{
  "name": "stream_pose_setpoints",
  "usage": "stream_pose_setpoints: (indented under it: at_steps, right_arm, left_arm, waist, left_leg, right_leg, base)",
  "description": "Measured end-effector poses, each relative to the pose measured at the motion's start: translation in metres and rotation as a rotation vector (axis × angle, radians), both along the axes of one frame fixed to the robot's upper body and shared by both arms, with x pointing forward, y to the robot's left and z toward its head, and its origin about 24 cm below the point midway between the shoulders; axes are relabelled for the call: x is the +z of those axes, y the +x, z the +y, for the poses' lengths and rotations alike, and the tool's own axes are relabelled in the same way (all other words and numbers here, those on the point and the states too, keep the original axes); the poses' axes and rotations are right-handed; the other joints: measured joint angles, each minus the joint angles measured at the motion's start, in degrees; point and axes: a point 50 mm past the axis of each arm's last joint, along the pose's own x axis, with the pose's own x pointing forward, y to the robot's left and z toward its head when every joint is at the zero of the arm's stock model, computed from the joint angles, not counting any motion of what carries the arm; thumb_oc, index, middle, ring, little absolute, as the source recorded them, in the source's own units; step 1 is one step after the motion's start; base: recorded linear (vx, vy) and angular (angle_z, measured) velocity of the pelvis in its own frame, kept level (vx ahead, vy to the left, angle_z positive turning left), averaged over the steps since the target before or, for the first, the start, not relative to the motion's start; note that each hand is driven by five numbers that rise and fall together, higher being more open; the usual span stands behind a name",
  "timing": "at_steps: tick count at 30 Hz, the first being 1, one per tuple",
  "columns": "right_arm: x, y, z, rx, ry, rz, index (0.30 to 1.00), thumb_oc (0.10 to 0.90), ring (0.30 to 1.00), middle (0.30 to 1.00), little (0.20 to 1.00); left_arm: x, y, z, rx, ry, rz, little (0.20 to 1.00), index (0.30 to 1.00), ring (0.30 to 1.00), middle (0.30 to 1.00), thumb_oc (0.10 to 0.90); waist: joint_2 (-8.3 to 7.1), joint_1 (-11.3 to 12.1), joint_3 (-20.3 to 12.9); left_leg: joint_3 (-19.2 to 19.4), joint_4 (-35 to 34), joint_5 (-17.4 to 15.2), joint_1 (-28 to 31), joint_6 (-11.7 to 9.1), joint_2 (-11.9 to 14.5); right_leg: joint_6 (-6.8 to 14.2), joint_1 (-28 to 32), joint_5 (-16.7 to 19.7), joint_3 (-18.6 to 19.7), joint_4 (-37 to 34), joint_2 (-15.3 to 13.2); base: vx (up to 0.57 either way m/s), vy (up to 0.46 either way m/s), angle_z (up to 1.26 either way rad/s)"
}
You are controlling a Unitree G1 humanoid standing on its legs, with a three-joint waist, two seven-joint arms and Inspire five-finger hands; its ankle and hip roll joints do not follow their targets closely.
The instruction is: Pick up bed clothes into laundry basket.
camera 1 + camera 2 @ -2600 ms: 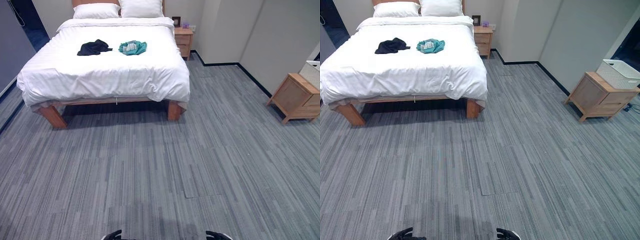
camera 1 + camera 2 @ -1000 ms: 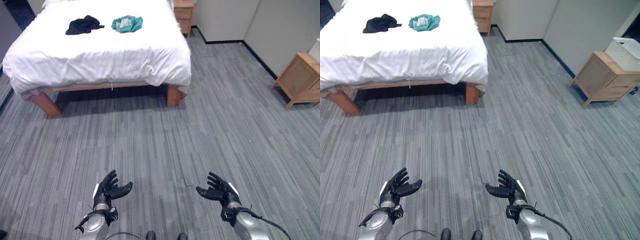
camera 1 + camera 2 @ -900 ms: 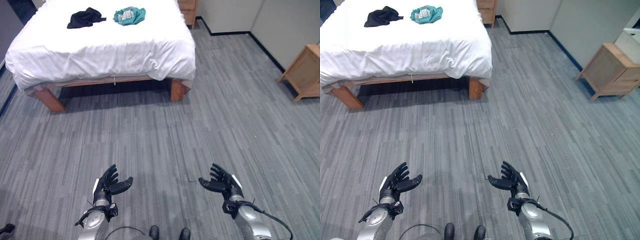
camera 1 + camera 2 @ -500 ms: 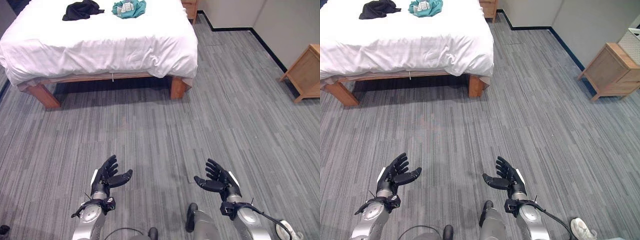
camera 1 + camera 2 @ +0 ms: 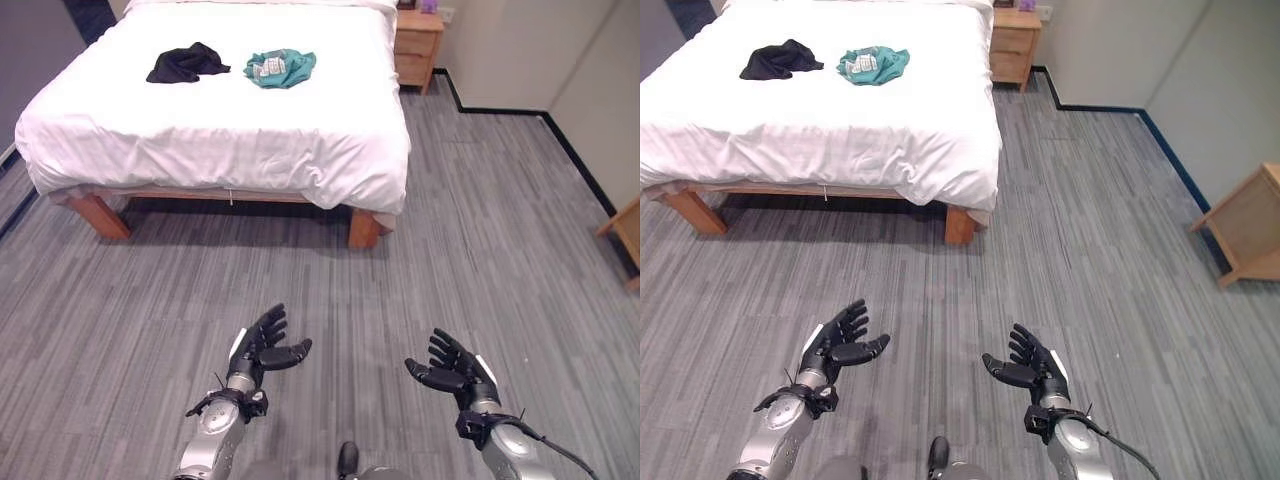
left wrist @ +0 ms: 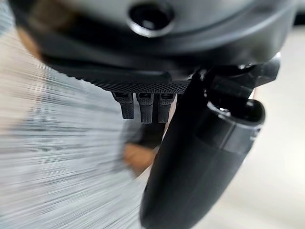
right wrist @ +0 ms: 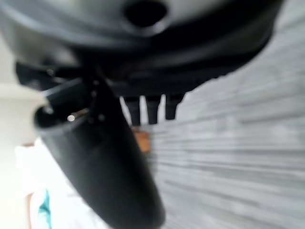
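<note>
Fingers (image 5: 268, 325) of both hands stay spread, empty, since black garment (image 5: 187, 63) and teal garment (image 5: 281, 67) are lying well away on the bed (image 5: 230, 130).

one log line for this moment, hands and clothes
left hand: open, empty | right hand: open, empty | black garment, teal garment: on bed | stage: approach, nothing picked up
</note>
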Motion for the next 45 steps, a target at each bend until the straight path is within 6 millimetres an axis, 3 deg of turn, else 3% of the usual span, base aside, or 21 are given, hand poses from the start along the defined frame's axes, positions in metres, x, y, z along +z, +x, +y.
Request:
stream_pose_setpoints:
  at_steps: [2,6,10,12,14,19,20,21,23,24,27,28,29,31,32,34,37,39,40,43,45]
  right_arm:
    - [0.009,0.003,-0.003,-0.015,-0.009,-0.05,0.9,0.8,0.9,0.9,0.9]
    - [0.012,0.004,-0.005,0.006,-0.027,-0.056,0.9,0.8,0.9,0.9,0.9]
    - [0.011,-0.001,-0.007,0.009,-0.041,-0.043,0.9,0.8,0.9,0.9,0.9]
    - [0.008,-0.001,0.0,0.035,-0.034,-0.031,0.9,0.8,0.9,0.9,0.9]
    - [0.014,0.004,0.006,0.062,-0.029,-0.066,0.9,0.8,0.9,0.9,0.9]
    - [0.018,0.015,0.021,0.109,-0.013,-0.099,0.9,0.8,0.9,0.9,0.9]
    - [0.022,0.021,0.026,0.119,-0.01,-0.118,0.9,0.8,0.9,0.9,0.9]
    - [0.025,0.022,0.029,0.129,-0.004,-0.135,0.9,0.8,0.9,0.9,0.9]
    - [0.023,0.012,0.033,0.154,-0.006,-0.125,0.9,0.8,0.9,0.9,0.9]
    - [0.027,0.013,0.038,0.176,-0.008,-0.146,0.9,0.8,0.9,0.9,0.9]
    - [0.027,0.013,0.038,0.185,-0.016,-0.146,0.9,0.8,0.9,0.9,0.9]
    - [0.038,0.016,0.035,0.199,-0.035,-0.189,0.9,0.8,0.9,0.9,0.9]
    - [0.037,0.014,0.033,0.192,-0.038,-0.185,0.9,0.8,0.9,0.9,0.9]
    - [0.029,0.003,0.027,0.17,-0.039,-0.138,0.9,0.8,0.9,0.9,0.9]
    - [0.023,-0.006,0.025,0.151,-0.027,-0.114,0.9,0.8,0.9,0.9,0.9]
    - [0.017,-0.021,0.016,0.102,-0.023,-0.078,0.9,0.8,0.9,0.9,0.9]
    - [0.007,-0.034,-0.003,0.028,-0.042,-0.018,0.9,0.8,0.9,0.9,0.9]
    - [0.001,-0.039,-0.011,-0.003,-0.049,0.017,0.9,0.8,0.9,0.9,0.9]
    - [0.0,-0.037,-0.013,-0.009,-0.05,0.022,0.9,0.8,0.9,0.9,0.9]
    - [0.013,-0.028,-0.02,0.006,-0.086,-0.032,0.9,0.8,0.9,0.9,0.9]
    - [0.027,-0.011,-0.027,0.019,-0.111,-0.088,0.9,0.8,0.9,0.9,0.9]
  left_arm:
    - [0.009,0.001,0.019,0.134,-0.016,-0.039,0.9,0.9,0.9,0.9,0.8]
    - [0.02,-0.005,0.057,0.381,-0.017,-0.106,0.9,0.9,0.9,0.9,0.8]
    - [0.027,-0.013,0.084,0.55,0.006,-0.138,0.9,0.9,0.9,0.9,0.8]
    - [0.031,-0.017,0.097,0.617,0.031,-0.143,0.9,0.9,0.9,0.9,0.8]
    - [0.037,-0.016,0.104,0.648,0.038,-0.162,0.9,0.9,0.9,0.9,0.8]
    - [0.05,-0.01,0.104,0.647,0.083,-0.212,0.9,0.9,0.9,0.9,0.8]
    - [0.05,-0.008,0.1,0.641,0.076,-0.218,0.9,0.9,0.9,0.9,0.8]
    - [0.049,-0.008,0.098,0.62,0.084,-0.21,0.9,0.9,0.9,0.9,0.8]
    - [0.054,-0.004,0.093,0.559,0.11,-0.227,0.9,0.9,0.9,0.9,0.8]
    - [0.064,0.001,0.089,0.508,0.129,-0.267,0.9,0.9,0.9,0.9,0.8]
    - [0.07,0.005,0.082,0.455,0.124,-0.3,0.9,0.9,0.9,0.9,0.8]
    - [0.08,0.009,0.076,0.425,0.112,-0.348,0.9,0.9,0.9,0.9,0.8]
    - [0.084,0.01,0.074,0.406,0.108,-0.366,0.9,0.9,0.9,0.9,0.8]
    - [0.088,0.012,0.072,0.375,0.107,-0.389,0.9,0.9,0.9,0.9,0.8]
    - [0.086,0.009,0.074,0.384,0.104,-0.384,0.9,0.9,0.9,0.9,0.8]
    - [0.088,0.008,0.079,0.405,0.103,-0.391,0.9,0.9,0.9,0.9,0.8]
    - [0.083,0.002,0.086,0.458,0.087,-0.378,0.9,0.9,0.9,0.9,0.8]
    - [0.079,-0.001,0.085,0.464,0.081,-0.365,0.9,0.9,0.9,0.9,0.8]
    - [0.081,0.0,0.087,0.472,0.077,-0.373,0.9,0.9,0.9,0.9,0.8]
    - [0.079,0.0,0.084,0.491,0.028,-0.381,0.9,0.9,0.9,0.9,0.8]
    - [0.084,0.007,0.076,0.479,-0.034,-0.423,0.9,0.9,0.9,0.9,0.8]
  waist:
    - [0.69,1.88,0.49]
    - [2.05,3.63,0.2]
    - [3.58,4.83,-0.63]
    - [0.44,6.85,-1.81]
    - [-0.84,7.2,-2.14]
    - [-1.05,9.01,-2.08]
    - [1.25,8.69,-0.56]
    - [2.48,7.83,-0.56]
    - [1.06,6.17,-1.93]
    - [-0.15,4.98,-1.42]
    - [1.73,4.1,-0.08]
    - [4.85,2.96,2.69]
    - [5.74,1.87,3.28]
    - [4.35,0.0,3.69]
    - [3.33,-0.48,3.12]
    - [1.92,-1.75,2.27]
    - [1.82,-2.87,1.77]
    - [3.4,-3.11,0.69]
    - [2.23,-2.83,0.43]
    - [2.03,-1.53,-0.06]
    - [2.0,-0.25,0.1]
  left_leg:
    - [-0.76,-19.76,1.74,-0.1,-1.42,-1.64]
    - [-2.93,-36.08,6.28,0.2,-2.21,-6.6]
    - [3.79,-38.7,9.41,2.03,0.69,-6.61]
    - [7.07,-37.55,12.49,3.74,6.08,-9.53]
    - [7.9,-36.08,9.67,3.82,8.91,-12.02]
    - [9.57,-35.07,5.23,7.27,10.59,-14.29]
    - [9.3,-37.11,4.61,10.27,11.04,-14.0]
    - [8.65,-38.53,5.5,11.62,10.88,-13.43]
    - [7.56,-39.42,4.71,12.16,11.06,-15.54]
    - [6.31,-39.91,4.14,13.4,13.72,-17.42]
    - [5.79,-40.68,3.01,15.03,14.59,-16.9]
    - [5.05,-39.8,2.26,15.62,14.43,-14.77]
    - [3.96,-40.32,2.26,16.12,13.83,-14.4]
    - [3.03,-41.84,2.13,19.45,11.52,-15.73]
    - [1.91,-42.05,-0.18,20.49,10.32,-16.18]
    - [-0.09,-42.57,-0.41,22.17,9.81,-16.71]
    - [-3.8,-42.01,-3.8,26.81,6.91,-15.35]
    - [-4.67,-40.06,-5.27,27.96,5.05,-12.42]
    - [-4.13,-27.31,-7.74,23.24,1.62,-11.28]
    - [-3.17,-7.54,-7.44,14.78,-1.3,-9.19]
    - [-6.71,9.39,0.01,6.56,-4.2,-7.28]
  right_leg:
    - [1.16,2.05,-0.88,0.35,-0.93,0.74]
    - [4.26,5.4,-4.41,2.81,-1.01,0.53]
    - [6.54,9.65,-7.84,4.48,-1.03,0.31]
    - [8.96,11.0,-9.54,6.56,-0.98,-4.07]
    - [10.17,11.38,-8.59,6.95,-0.63,-7.07]
    - [13.13,9.9,-7.66,7.0,6.91,-10.35]
    - [16.73,1.54,-9.25,7.95,26.59,-11.15]
    - [17.09,-2.18,-8.81,7.14,35.44,-12.25]
    - [17.59,-7.03,-7.71,8.86,44.94,-14.47]
    - [16.16,-12.31,-6.97,5.93,53.67,-18.74]
    - [16.56,-16.42,-7.53,3.85,52.03,-18.89]
    - [15.37,-19.87,-9.86,1.96,46.28,-16.46]
    - [15.55,-21.4,-9.55,1.1,42.54,-15.28]
    - [15.46,-24.07,-7.3,0.97,34.4,-14.85]
    - [15.9,-24.47,-5.9,5.16,25.75,-12.03]
    - [15.24,-23.61,-1.17,5.22,13.27,-9.78]
    - [11.11,-18.39,8.73,3.65,7.08,-7.85]
    - [7.96,-15.78,7.92,2.52,7.18,-5.24]
    - [5.49,-12.88,7.88,1.59,5.27,-4.83]
    - [3.38,-9.73,6.55,2.23,3.51,-4.01]
    - [0.62,-6.32,3.44,2.38,2.02,-1.94]
  base:
    - [0.36,0.052,-0.11]
    - [0.4,0.065,-0.25]
    - [0.42,0.118,-0.29]
    - [0.42,0.185,-0.41]
    - [0.39,0.213,-0.21]
    - [0.3,0.281,-0.15]
    - [0.15,0.206,-0.02]
    - [0.25,0.276,0.22]
    - [0.24,0.226,0.53]
    - [0.24,0.136,0.31]
    - [0.41,0.104,0.02]
    - [0.22,-0.018,0.13]
    - [0.53,-0.083,0.44]
    - [0.53,-0.114,0.48]
    - [0.44,-0.097,0.43]
    - [0.47,-0.106,0.56]
    - [0.4,-0.147,0.57]
    - [0.25,-0.222,0.49]
    - [0.1,-0.174,0.2]
    - [0.11,-0.169,-0.04]
    - [0.3,-0.164,-0.07]
